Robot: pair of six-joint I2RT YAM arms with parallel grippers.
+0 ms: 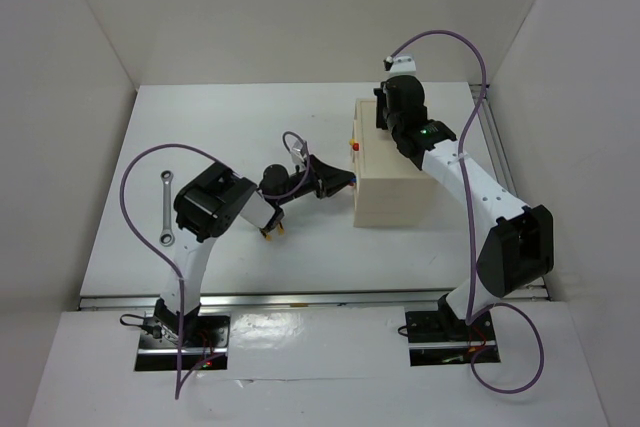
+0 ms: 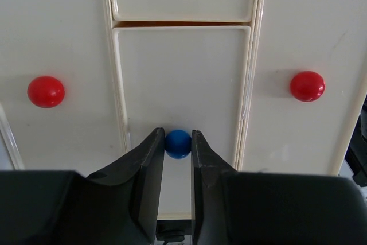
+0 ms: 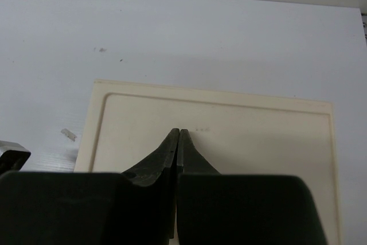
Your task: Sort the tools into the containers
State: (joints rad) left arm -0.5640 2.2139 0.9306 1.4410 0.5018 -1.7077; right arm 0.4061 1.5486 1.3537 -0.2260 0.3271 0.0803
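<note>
My left claw (image 2: 177, 132) is clenched around the blue knob (image 2: 178, 144), one finger on each side of it. The knob is small, round and glossy, so I judge it hard and apt to slip. The best hold is across its widest part, with a straight pull and no twisting.

It sits at the near end of a pale drawer (image 2: 183, 78), which looks shallow and light. It should slide easily unless I drag it crooked against its rails. Two red knobs (image 2: 46, 91) lie flat on the fronts to either side, well apart from my fingers.

My right claw (image 3: 178, 134) is pinched shut on nothing, its tips over the flat top of the box (image 3: 246, 136). I cannot tell whether they press on it. The box seems light enough to skid when I pull, so a steadying press there would help.

Farthest off, a silver wrench (image 1: 165, 209) lies flat on the table (image 1: 250, 117), left of my left arm. It is stiff, thin steel, best pinched across the middle of its shaft.
</note>
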